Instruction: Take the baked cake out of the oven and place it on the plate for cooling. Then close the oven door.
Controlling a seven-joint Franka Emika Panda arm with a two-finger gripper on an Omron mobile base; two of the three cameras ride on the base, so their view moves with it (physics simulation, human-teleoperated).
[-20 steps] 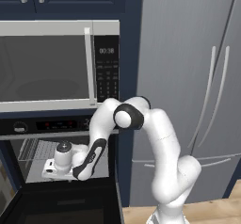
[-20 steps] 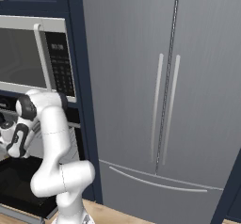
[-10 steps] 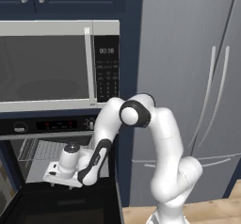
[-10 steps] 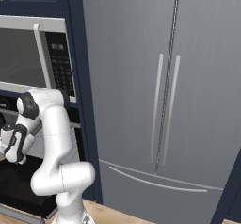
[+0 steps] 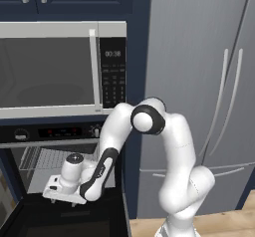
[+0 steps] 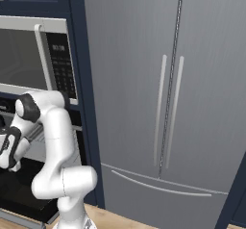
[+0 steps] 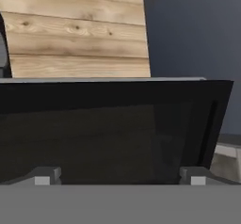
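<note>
Oven (image 5: 50,146) sits under the microwave (image 5: 60,64), w/ its door (image 5: 55,221) dropped down flat & the arm's hand hanging just above it, in front of the open cavity. Gripper (image 7: 120,175) points down at the door's dark glass (image 7: 108,129); finger tips (image 7: 44,175) stand wide apart, nothing between them. Wire rack (image 5: 47,159) shows inside the cavity behind the hand, but no cake or plate can be made out in any view, so can't tell whether the cake is out yet or where it sits. Silver bar handle (image 7: 103,79) runs along the door's far edge in hand view, wood floor (image 7: 75,30) beyond it. Judging by the pose, likely lining up for the door-closing step, or about to reach into the cavity – unclear which. Risks: hand is close over the glass, so a straight drop would jam the tips into the panel; pushing up from mid-panel rather than near the handle edge could slip on the smooth glass; forearm (image 5: 107,156) lies across the opening near the right frame, so a rising door could pinch it; fridge (image 6: 163,103) just beside limits elbow swing.
</note>
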